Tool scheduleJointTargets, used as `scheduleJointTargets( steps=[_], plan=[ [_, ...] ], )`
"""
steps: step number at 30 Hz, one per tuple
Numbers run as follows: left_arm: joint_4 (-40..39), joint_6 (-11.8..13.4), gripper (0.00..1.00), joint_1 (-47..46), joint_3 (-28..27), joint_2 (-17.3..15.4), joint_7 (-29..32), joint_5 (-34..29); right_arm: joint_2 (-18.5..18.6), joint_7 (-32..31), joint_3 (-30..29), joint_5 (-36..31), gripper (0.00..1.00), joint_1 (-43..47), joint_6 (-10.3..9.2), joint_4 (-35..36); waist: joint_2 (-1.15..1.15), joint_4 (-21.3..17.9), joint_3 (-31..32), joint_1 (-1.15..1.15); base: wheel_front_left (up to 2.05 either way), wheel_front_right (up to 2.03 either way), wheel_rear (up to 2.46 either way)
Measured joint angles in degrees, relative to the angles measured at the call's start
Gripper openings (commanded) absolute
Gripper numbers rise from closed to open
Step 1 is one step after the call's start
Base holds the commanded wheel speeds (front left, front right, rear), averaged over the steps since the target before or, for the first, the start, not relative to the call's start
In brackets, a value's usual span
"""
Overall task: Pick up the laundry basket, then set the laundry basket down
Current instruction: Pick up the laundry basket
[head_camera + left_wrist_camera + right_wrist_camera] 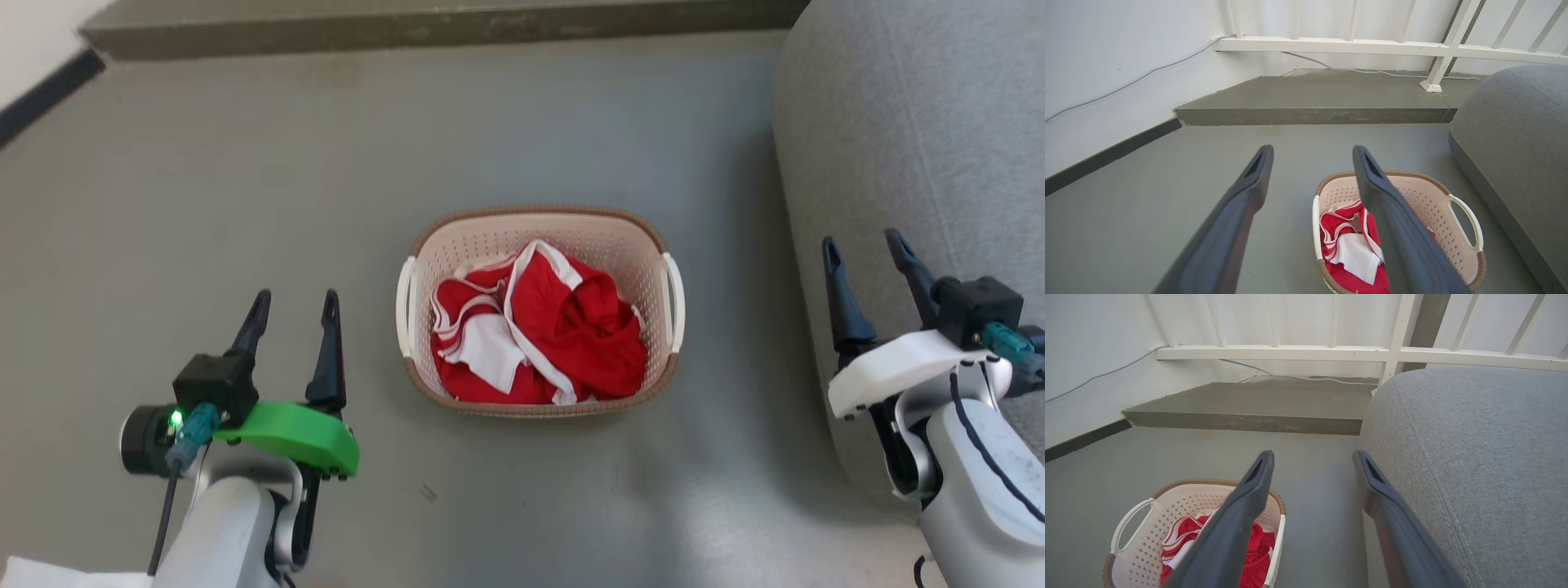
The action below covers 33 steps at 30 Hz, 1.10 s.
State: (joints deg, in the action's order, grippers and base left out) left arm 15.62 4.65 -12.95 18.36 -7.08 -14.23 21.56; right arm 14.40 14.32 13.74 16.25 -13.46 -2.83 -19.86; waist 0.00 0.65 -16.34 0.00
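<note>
My left end effector (295, 296) at 9 o'clock and right end effector (862, 239) at 3 o'clock of the cream laundry basket (571, 237), red-white clothes (571, 327) inside, hang wide open, empty.

Grey floor (245, 163) under laundry basket (490, 241) and grey fabric seat (898, 122).

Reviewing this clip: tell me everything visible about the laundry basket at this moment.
The laundry basket is a small oval tub of cream plastic, its walls perforated with rows of small holes, topped by a brown woven-look rim. A white loop handle sits at each end. It stands upright on the grey floor, holding crumpled red-and-white clothes that lie below the rim. Nothing grips it: the left gripper and right gripper are both open and well clear of it.
</note>
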Motion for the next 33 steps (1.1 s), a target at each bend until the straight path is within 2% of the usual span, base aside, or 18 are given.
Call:
scheduleJointTargets(
  steps=[17,25,33],
  plan=[
    [0.6,-0.7,1.00,-12.4,0.2,1.0,0.0,-0.7,0.1,0.0,-1.1,-0.3,1.00,-9.2,0.35,0.7,0.00,1.0,-14.8,0.00,0.00,0.00,0.00],
    [2.9,-2.7,1.00,-21.3,0.3,1.1,1.2,-1.0,0.2,-0.1,-1.4,-0.3,1.00,-16.7,1.31,0.1,0.00,1.6,-21.4,0.01,0.00,0.00,0.00],
    [9.3,-5.5,1.00,-30.5,1.1,2.4,4.6,-0.5,0.2,-1.9,-0.9,-0.3,1.00,-23.7,2.32,-5.1,0.00,1.9,-27.8,0.01,0.00,0.00,0.00]
  ],
)
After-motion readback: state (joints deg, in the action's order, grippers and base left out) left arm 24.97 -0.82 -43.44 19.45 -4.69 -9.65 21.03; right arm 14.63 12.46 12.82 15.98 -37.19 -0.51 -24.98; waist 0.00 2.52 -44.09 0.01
